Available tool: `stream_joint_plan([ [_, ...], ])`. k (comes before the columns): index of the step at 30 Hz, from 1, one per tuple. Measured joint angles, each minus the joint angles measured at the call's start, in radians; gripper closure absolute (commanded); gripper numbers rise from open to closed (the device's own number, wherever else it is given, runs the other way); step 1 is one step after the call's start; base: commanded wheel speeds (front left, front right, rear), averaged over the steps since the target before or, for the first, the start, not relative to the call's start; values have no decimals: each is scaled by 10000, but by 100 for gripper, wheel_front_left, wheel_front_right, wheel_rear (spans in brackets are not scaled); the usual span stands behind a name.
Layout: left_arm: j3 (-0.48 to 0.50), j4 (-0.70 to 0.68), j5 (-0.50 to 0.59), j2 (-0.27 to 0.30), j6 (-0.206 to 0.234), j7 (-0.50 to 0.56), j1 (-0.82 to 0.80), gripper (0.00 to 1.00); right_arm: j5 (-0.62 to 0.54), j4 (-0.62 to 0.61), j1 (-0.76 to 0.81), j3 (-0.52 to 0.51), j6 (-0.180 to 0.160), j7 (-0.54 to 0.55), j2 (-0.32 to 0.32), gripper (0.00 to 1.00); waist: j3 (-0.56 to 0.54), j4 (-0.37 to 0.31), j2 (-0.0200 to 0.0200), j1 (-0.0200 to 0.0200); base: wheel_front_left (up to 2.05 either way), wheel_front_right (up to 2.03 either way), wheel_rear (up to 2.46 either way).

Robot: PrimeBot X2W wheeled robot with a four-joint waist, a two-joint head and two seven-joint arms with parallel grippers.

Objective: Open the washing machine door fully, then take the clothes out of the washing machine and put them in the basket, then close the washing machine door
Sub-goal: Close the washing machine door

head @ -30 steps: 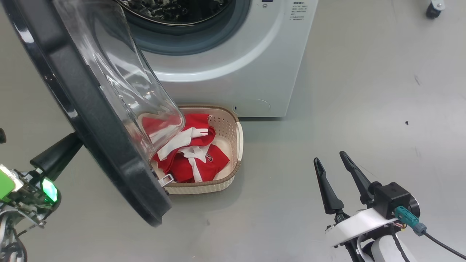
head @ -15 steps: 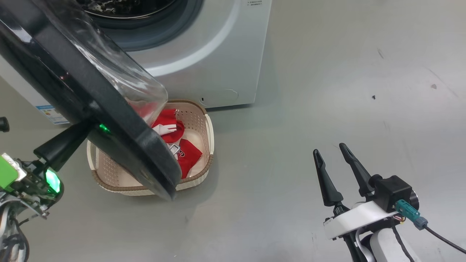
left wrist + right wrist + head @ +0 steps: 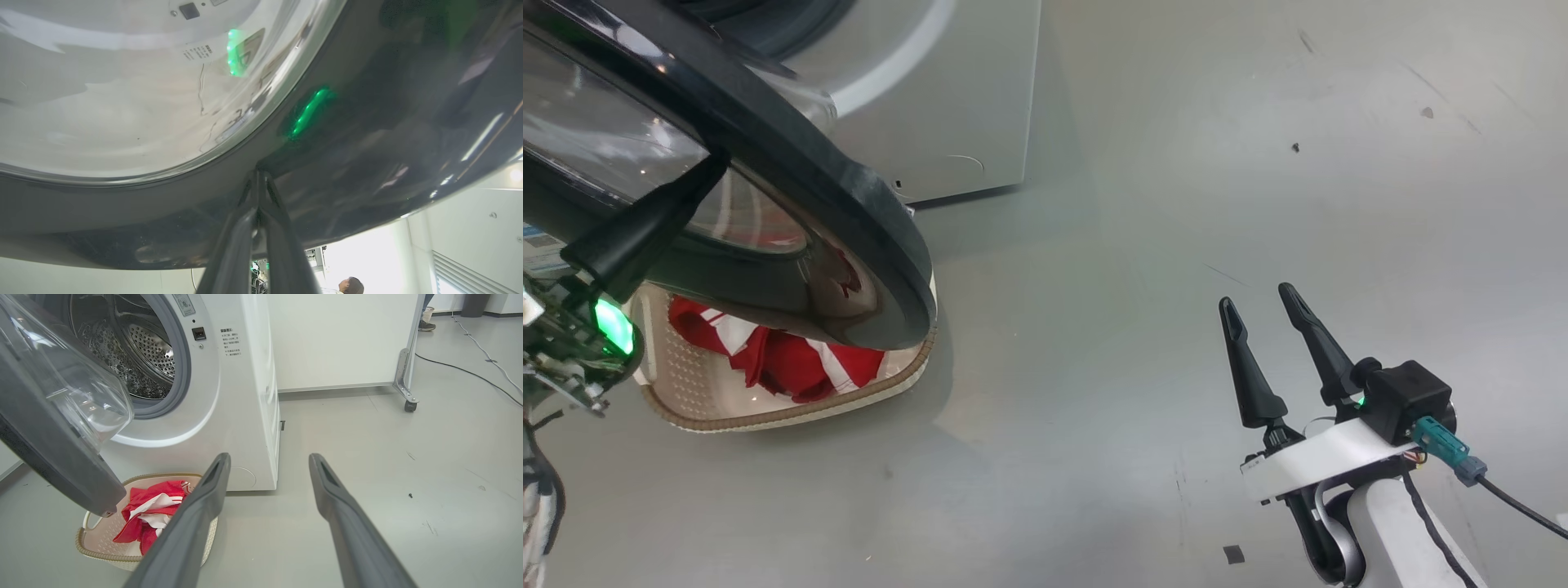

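Observation:
The washing machine door (image 3: 849, 196) stands partly open, its glossy black rim and glass over the basket (image 3: 768, 412). My left gripper (image 3: 715, 159) is shut, empty, its tips pressed on the door's outer face; in the left wrist view the shut left gripper (image 3: 257, 173) meets the door's black rim (image 3: 367, 143) just below the glass. The clothes (image 3: 784, 367), red with white stripes, lie in the cream basket. The washing machine (image 3: 237, 396) shows its steel drum (image 3: 135, 355) with no clothes visible. My right gripper (image 3: 1256, 296) hangs open over bare floor to the right.
Grey floor stretches to the right of the machine. In the right wrist view a white partition on casters (image 3: 404, 404) stands behind, with a cable (image 3: 470, 371) and a person's shoe (image 3: 427, 324) beyond. A person's head (image 3: 351, 284) shows under the door in the left wrist view.
The head view has shifted, so machine and basket sit further left. The door has swung round: its outer face shows now, with my shut left gripper against it. The right gripper stays open.

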Motion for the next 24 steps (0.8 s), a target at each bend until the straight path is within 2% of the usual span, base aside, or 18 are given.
stream_joint_plan([
  [12,-232,176,165,4,483,-209,-1390,100,416,-121,-504,23,15,-2,56,0,739,-1000,0,0,0,0,0],
  [24,-600,895,644,-163,692,-426,-2754,100,1034,-295,-796,274,2,-27,77,0,1275,-1674,0,0,0,0,0],
])
